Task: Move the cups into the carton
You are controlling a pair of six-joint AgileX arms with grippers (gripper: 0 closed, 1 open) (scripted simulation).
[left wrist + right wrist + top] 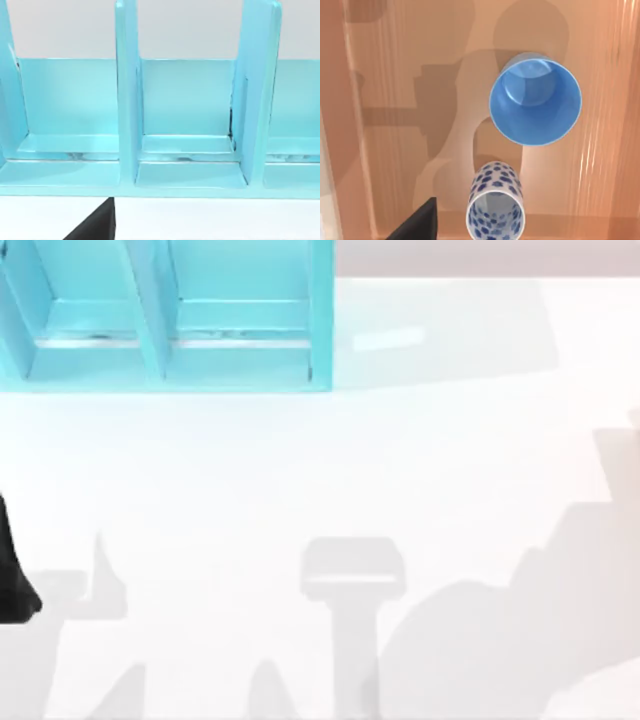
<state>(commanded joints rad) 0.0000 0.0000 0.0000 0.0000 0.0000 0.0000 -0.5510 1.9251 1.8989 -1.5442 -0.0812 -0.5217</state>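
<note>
In the right wrist view I look down into the brown carton [395, 75]. The plain blue cup [535, 100] stands upright on its floor, mouth toward the camera. The white cup with the dark blue speckles [495, 207] stands close beside it, apart from it, also on the carton floor. A dark part of my right gripper [417, 222] shows at the frame's edge, above the carton and touching neither cup. My left arm [12, 580] is at the table's left edge, and a dark part of its gripper [95, 222] faces a turquoise rack.
A turquoise rack [165, 320] with upright dividers [127, 100] stands at the back left of the white table [320, 470]. Grey shadows of the arms fall across the table's front and right.
</note>
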